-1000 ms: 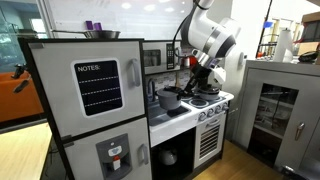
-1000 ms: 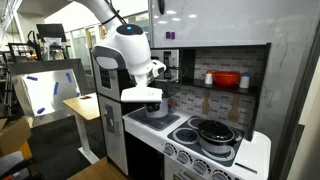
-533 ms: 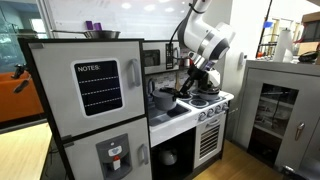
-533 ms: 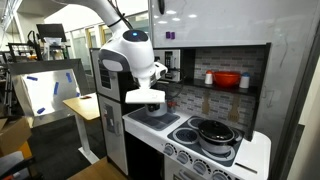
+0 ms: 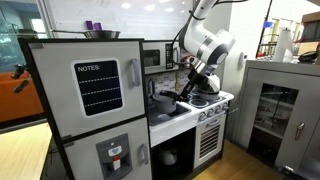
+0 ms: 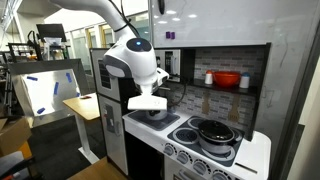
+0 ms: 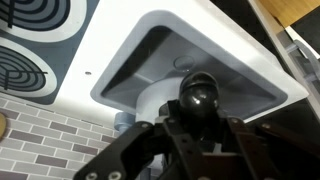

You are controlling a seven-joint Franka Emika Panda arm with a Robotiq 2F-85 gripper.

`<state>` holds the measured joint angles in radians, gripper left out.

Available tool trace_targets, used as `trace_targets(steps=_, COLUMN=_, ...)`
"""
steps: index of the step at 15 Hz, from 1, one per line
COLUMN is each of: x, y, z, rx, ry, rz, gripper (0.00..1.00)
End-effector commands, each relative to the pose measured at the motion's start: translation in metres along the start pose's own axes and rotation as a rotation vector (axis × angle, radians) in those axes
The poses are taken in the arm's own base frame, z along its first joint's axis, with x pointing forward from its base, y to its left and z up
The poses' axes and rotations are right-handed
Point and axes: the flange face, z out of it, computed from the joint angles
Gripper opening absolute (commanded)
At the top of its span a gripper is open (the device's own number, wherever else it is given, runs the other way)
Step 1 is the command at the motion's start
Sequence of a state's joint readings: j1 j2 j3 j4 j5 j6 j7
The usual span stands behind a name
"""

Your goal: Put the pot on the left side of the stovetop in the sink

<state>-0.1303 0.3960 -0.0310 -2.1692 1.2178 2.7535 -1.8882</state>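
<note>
A silver pot with a black side handle (image 7: 197, 92) sits low in the grey sink basin (image 7: 205, 35) of the toy kitchen. My gripper (image 7: 196, 128) is shut on the handle, with one dark finger on each side of it. In an exterior view the pot (image 5: 167, 100) hangs under the gripper (image 5: 186, 88) at the sink (image 5: 172, 112), left of the stovetop (image 5: 210, 101). In an exterior view the arm's wrist (image 6: 148, 101) covers the pot over the sink (image 6: 152, 121). I cannot tell whether the pot touches the sink floor.
A second dark pot (image 6: 213, 131) stands on the stovetop. Two black burners (image 7: 30, 20) lie beside the sink. A red bowl (image 6: 227, 79) sits on the back shelf. The toy fridge (image 5: 95, 100) stands next to the sink, and a faucet (image 5: 152, 92) rises behind it.
The arm has moved down and toward the sink with the pot in the gripper. The pot now sits lower in the basin.
</note>
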Motion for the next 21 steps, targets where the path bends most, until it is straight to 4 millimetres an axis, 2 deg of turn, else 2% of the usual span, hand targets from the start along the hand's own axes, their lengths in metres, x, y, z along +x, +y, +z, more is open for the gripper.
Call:
trace_targets(steps=1, x=-0.005, y=0.007, z=0.004, rx=0.013, ry=0.051, rz=-0.002, gripper=0.08)
trace_targets(steps=8, x=-0.021, y=0.009, z=0.013, rx=0.018, ry=0.072, rz=0.007, gripper=0.08)
trace_targets(steps=21, x=-0.027, y=0.005, z=0.035, rx=0.048, ry=0.069, rz=0.009, gripper=0.08)
